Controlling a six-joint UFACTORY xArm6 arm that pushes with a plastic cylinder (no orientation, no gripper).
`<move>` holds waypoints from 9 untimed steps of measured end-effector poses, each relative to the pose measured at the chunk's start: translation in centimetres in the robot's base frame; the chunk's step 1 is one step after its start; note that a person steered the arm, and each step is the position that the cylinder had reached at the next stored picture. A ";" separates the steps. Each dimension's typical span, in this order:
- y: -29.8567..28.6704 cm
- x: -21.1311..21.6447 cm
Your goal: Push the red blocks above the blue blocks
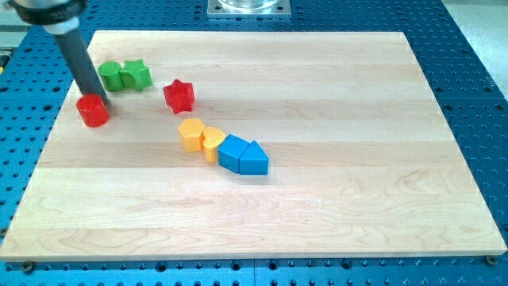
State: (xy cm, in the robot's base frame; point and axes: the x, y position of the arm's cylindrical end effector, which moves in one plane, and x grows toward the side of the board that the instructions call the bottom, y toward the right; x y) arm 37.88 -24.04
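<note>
Two red blocks are on the board: a red cylinder [94,110] near the view's left edge and a red star [179,96] to its right, well apart from each other. Two blue blocks [243,156] sit touching, near board centre, at the right end of a short diagonal row; a yellow block [213,142] and an orange block [191,135] adjoin them on the left. Two green blocks [125,75] lie near the view's top left, just above the cylinder. My tip [98,93] sits at the cylinder's top-right edge, seemingly touching it, though contact cannot be confirmed; the rod carries no jaws, so there is nothing to spread or pinch. Judgement: neither red block is yet over the blue pair; the star is above and to the left of them, the cylinder farther left. For the cylinder, the tip looks to be on the wrong side: a push from here would send it down-left. Better to circle round to its left face, then push rightward along a line passing above the orange and yellow blocks, keeping the contact centred so the round block does not roll off the tip. Steer clear of the star, or take it first, from its left.
</note>
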 end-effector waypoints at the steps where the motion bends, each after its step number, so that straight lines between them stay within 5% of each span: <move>1: -5.9 2.3; 2: -1.8 5.6; 3: 5.4 2.5; 4: 0.7 2.9; 5: 1.9 -0.7; 8: 21.2 -1.5; 9: 16.2 -0.6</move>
